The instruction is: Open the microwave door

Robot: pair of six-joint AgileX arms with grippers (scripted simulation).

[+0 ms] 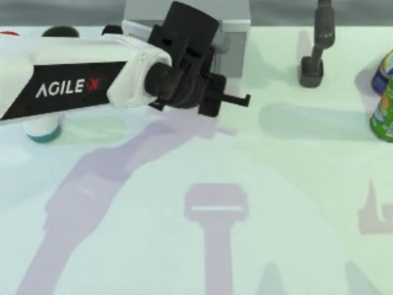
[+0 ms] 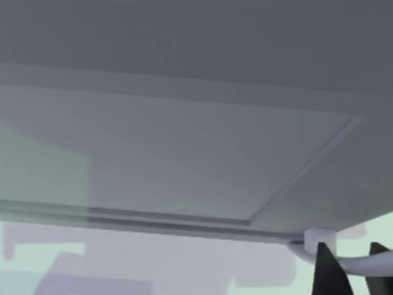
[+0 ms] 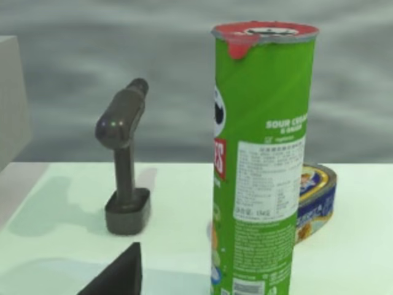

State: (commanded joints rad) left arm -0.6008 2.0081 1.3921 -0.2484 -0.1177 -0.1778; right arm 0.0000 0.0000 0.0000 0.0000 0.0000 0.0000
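Your microwave (image 1: 230, 21) sits at the far edge of the table, a little left of centre in the top view, and most of it is hidden under your left arm. The left gripper (image 1: 236, 98) reaches in at its front. In the left wrist view the microwave door (image 2: 184, 153) fills the frame, a flat grey panel with a raised border, and the pale handle (image 2: 319, 236) shows at one corner just by your dark fingertips (image 2: 325, 270). The fingers look parted with the handle between them, but so little of them shows that you cannot tell how wide they stand or whether they have a hold.

Treat the door as stiff and light, turning on a hinge. The microwave itself looks small and may slide or tip if you pull straight out, so take the handle bar squarely and draw along the door's arc. The bar is probably smooth, so a shallow pinch could slip off.

Around you: a dark drill (image 1: 314, 46) stands upright to the right of the microwave, well apart. A green crisp tube (image 3: 261, 160) and a low blue tin (image 3: 316, 200) stand at the right edge, near your parked right arm. A white, teal-based object (image 1: 43, 129) sits under your left arm. Only that arm crowds the door's swing.
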